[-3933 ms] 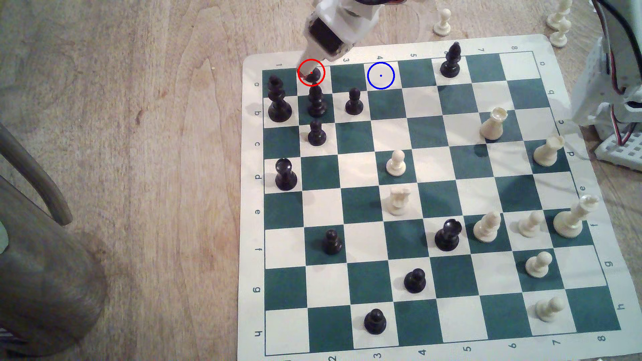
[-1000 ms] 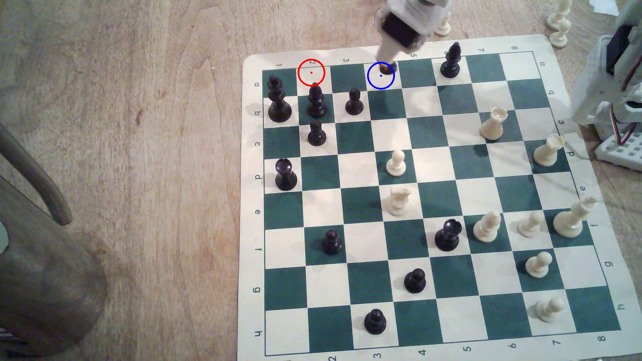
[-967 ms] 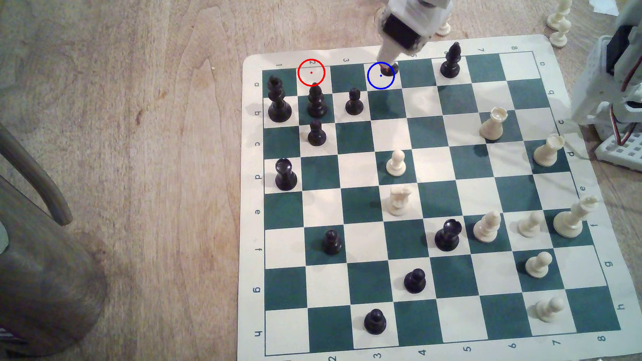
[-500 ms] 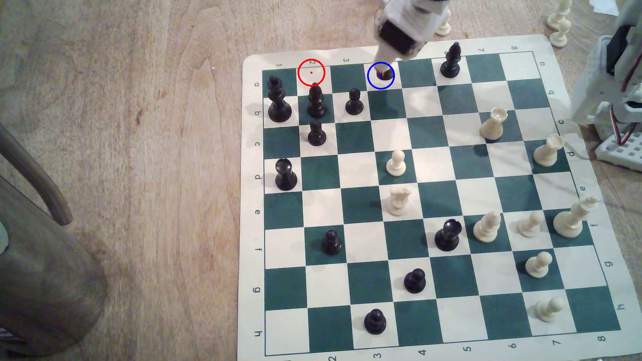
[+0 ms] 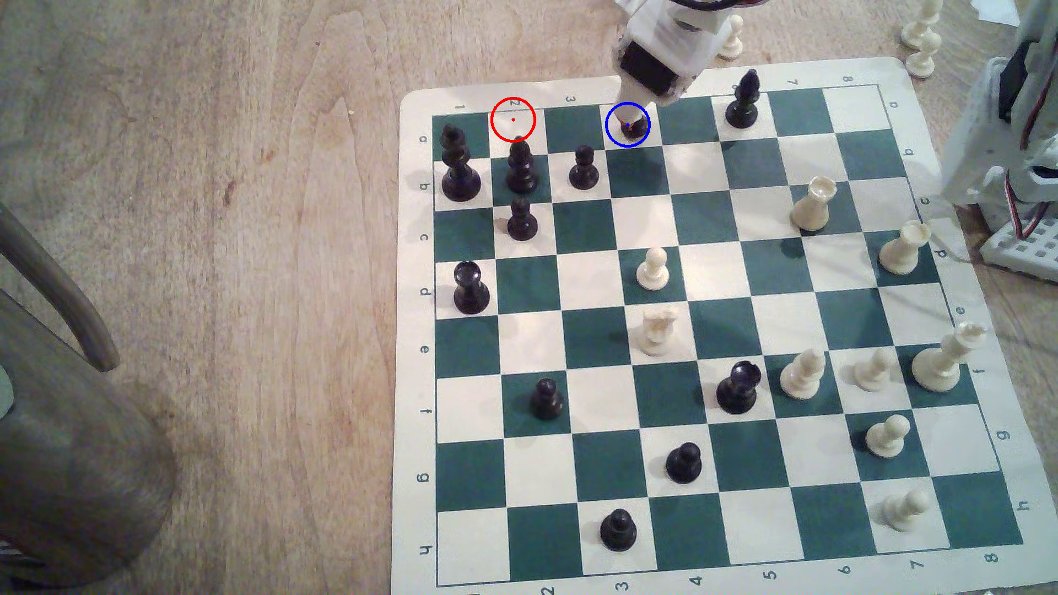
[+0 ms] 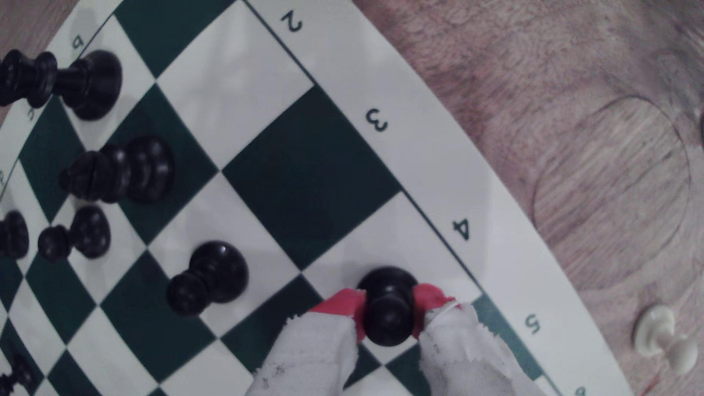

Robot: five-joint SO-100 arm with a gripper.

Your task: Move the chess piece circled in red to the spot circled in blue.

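My gripper (image 5: 628,117) has come down since a moment ago, and the pawn (image 6: 388,304), pinched at the neck between the red pads (image 6: 339,302), now sits inside the blue ring (image 5: 628,125). Release looks next to me. Whether its base touches the square is hidden.

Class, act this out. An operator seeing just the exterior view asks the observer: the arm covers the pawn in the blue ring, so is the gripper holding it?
Observer: Yes. In the wrist view the gripper is shut on the black pawn, with a red pad on each side of its head.
Operator: Which square lies under it?
Observer: The white square beside the printed 4; whether the base touches down, I cannot tell.
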